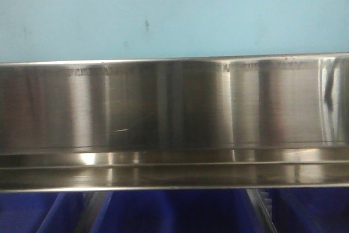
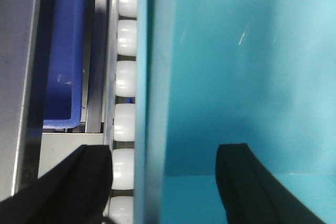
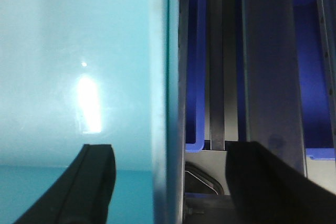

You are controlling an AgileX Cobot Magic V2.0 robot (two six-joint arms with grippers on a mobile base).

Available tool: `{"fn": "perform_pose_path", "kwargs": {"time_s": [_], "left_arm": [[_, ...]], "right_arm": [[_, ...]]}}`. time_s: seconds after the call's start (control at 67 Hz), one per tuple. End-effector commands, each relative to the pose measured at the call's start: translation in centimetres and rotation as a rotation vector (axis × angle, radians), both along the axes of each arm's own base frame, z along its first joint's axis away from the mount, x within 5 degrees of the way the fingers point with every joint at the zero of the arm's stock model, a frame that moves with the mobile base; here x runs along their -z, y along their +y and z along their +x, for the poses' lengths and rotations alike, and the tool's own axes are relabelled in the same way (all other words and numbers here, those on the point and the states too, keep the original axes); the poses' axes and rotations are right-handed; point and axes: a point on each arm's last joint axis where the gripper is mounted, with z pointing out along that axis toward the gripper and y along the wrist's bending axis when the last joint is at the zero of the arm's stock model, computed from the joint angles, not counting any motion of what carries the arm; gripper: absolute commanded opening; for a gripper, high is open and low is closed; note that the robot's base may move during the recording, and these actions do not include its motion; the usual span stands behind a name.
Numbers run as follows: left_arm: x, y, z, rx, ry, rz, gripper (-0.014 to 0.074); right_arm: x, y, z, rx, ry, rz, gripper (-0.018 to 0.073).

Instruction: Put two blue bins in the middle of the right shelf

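A pale cyan bin (image 1: 174,15) fills the top of the front view, directly above the shelf's wide brushed-steel front rail (image 1: 174,107). I cannot tell a second pale bin apart. My left gripper (image 2: 165,182) is open and straddles the bin's left wall (image 2: 152,77), one finger outside and one inside, with gaps on both sides. My right gripper (image 3: 173,187) is open and straddles the bin's right wall (image 3: 167,77) in the same way, touching nothing.
A row of white rollers (image 2: 125,77) runs along the outside of the bin's left wall. Dark royal-blue bins (image 1: 163,211) sit on the tier below the rail and also show in the left wrist view (image 2: 63,51) and right wrist view (image 3: 315,77). A grey upright (image 3: 270,66) stands to the right.
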Motion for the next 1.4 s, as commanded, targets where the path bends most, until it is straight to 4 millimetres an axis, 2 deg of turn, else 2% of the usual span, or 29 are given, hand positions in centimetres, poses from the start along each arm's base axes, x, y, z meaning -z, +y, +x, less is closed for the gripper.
{"fn": "perform_pose_path", "kwargs": {"time_s": [0.0,0.119,0.269,0.388,0.433,0.493,0.552,1.06,1.194,1.388], "left_arm": [[-0.1,0.0,-0.1,0.0,-0.003,-0.01,0.0337],[-0.1,0.0,-0.1,0.0,-0.002,-0.012,0.0299],[0.0,0.0,-0.1,0.0,0.0,-0.01,0.0165],[0.0,0.0,-0.2,0.001,0.002,-0.015,0.0041],[0.0,0.0,-0.2,0.001,0.005,-0.019,-0.0003],[0.0,0.0,-0.2,0.001,0.005,-0.019,-0.006],[0.0,0.0,-0.2,0.014,0.003,-0.013,-0.0111],[0.0,0.0,-0.2,0.027,0.001,-0.006,-0.0111],[-1.0,0.3,-0.8,0.027,-0.031,-0.024,-0.0111],[-4.4,1.0,-1.9,0.032,-0.155,-0.083,-0.0111]], "right_arm": [[0.1,-0.1,0.2,-0.003,-0.005,-0.007,0.0339],[0.4,0.1,0.4,-0.003,0.006,-0.013,0.0339],[0.5,0.1,0.5,-0.003,0.008,-0.014,0.0309],[0.5,0.1,0.5,-0.003,0.008,-0.014,0.0125],[0.5,0.1,0.5,-0.003,0.008,-0.014,-0.0028],[0.5,0.1,0.5,-0.003,0.008,-0.014,-0.0161],[0.5,0.1,0.5,-0.003,0.008,-0.014,-0.0162],[0.4,0.1,0.5,-0.018,0.005,-0.017,-0.0162],[-1.3,0.0,0.2,-0.019,-0.049,0.013,-0.0162],[-4.4,-0.4,0.1,-0.048,-0.161,0.019,-0.0162]]}}
